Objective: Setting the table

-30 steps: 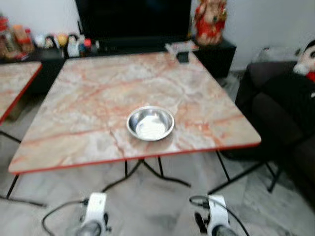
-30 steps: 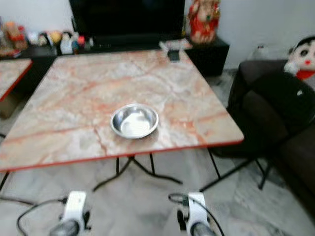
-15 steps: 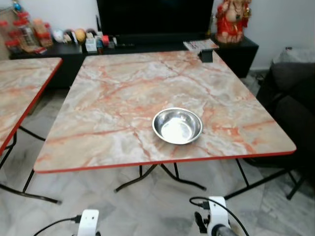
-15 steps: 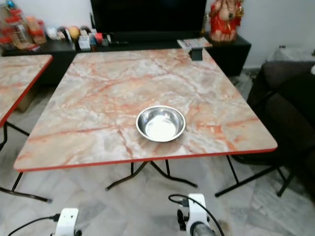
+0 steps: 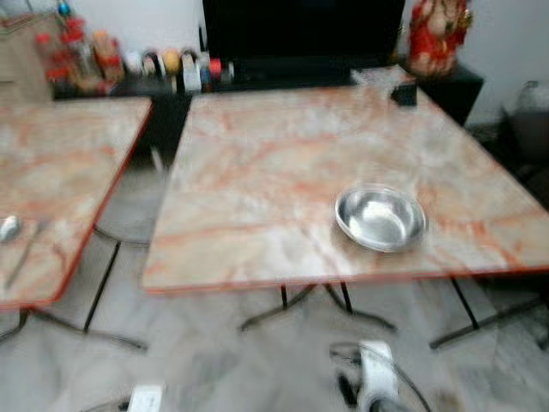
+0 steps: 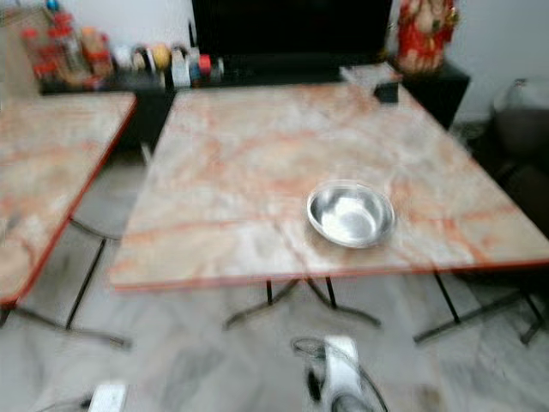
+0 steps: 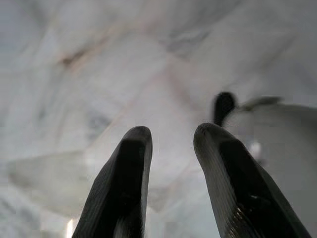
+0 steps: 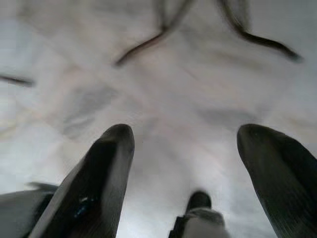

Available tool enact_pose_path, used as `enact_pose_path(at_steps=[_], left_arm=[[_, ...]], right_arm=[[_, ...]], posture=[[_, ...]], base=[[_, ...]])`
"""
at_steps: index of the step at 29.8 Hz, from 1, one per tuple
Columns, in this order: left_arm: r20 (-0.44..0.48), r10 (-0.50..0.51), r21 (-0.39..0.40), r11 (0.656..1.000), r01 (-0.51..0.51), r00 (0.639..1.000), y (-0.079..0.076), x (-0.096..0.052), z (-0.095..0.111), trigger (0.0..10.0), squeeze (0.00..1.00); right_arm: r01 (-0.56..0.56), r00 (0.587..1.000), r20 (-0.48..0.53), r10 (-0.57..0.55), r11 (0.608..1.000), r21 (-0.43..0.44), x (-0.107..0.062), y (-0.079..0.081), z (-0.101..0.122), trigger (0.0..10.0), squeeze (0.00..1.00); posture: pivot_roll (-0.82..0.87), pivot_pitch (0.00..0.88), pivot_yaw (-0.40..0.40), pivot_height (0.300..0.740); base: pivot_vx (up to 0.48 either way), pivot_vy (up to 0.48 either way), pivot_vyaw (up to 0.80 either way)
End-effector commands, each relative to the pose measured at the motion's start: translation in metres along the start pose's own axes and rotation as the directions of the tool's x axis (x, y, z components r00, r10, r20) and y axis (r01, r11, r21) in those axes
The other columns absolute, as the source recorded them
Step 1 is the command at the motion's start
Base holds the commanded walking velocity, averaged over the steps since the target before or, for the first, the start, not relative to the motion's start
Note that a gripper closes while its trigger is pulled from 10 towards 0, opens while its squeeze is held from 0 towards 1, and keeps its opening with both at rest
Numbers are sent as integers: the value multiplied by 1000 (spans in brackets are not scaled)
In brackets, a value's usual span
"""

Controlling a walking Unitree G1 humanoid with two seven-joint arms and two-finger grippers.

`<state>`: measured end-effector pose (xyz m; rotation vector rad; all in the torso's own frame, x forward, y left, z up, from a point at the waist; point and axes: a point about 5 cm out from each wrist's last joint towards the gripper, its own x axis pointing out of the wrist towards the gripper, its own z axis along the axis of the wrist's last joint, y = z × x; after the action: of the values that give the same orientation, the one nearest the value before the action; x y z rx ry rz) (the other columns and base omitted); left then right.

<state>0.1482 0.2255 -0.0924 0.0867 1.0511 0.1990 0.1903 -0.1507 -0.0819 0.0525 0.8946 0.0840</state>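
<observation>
A shiny steel bowl (image 5: 381,218) sits empty on the marble table (image 5: 274,172) with a red edge, near its front right side. On a second marble table (image 5: 51,189) at the left lies something small and shiny like a spoon (image 5: 9,228); the blur hides its detail. Both arms hang low in front of the tables, over the tiled floor. My left gripper (image 7: 171,136) is open above bare floor tiles. The right gripper (image 8: 185,136) is open wide, also holding nothing, with the table's black legs on the floor beyond it.
A black TV (image 5: 300,30) on a low dark stand (image 5: 171,86) with several bottles and jars runs along the back wall. A red figurine (image 5: 437,34) stands at its right end. A small dark object (image 5: 403,93) lies at the table's far right corner.
The whole picture has slid to the right, so the camera has turned left. More of the left table shows now. The bowl keeps its place on the table.
</observation>
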Motion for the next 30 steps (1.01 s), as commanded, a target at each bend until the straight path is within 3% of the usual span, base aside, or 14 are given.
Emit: enact_pose_path(at_steps=[1, 9, 30], left_arm=[[-5, -1, -15, 1000, 1, 1000, -3, 0, -3, 10000, 0], [-25, 12, -23, 1000, -13, 1000, 2, -2, -11, 10000, 0], [36, -5, 25, 1000, 4, 999, 3, 2, 14, 10000, 0]], right_arm=[[22, 1000, -3, -22, 1000, -19, -1, -9, 0, 10000, 0], [26, 1000, -5, -26, 999, 22, -1, -8, -1, 10000, 0], [36, 999, -2, -36, 998, 52, -1, -6, -2, 10000, 0]], posture=[[1, 0, 37, 732], [8, 0, 37, 732], [-19, 0, 69, 732]], base=[[0, 394, 794], [0, 458, 198], [0, 459, 0]])
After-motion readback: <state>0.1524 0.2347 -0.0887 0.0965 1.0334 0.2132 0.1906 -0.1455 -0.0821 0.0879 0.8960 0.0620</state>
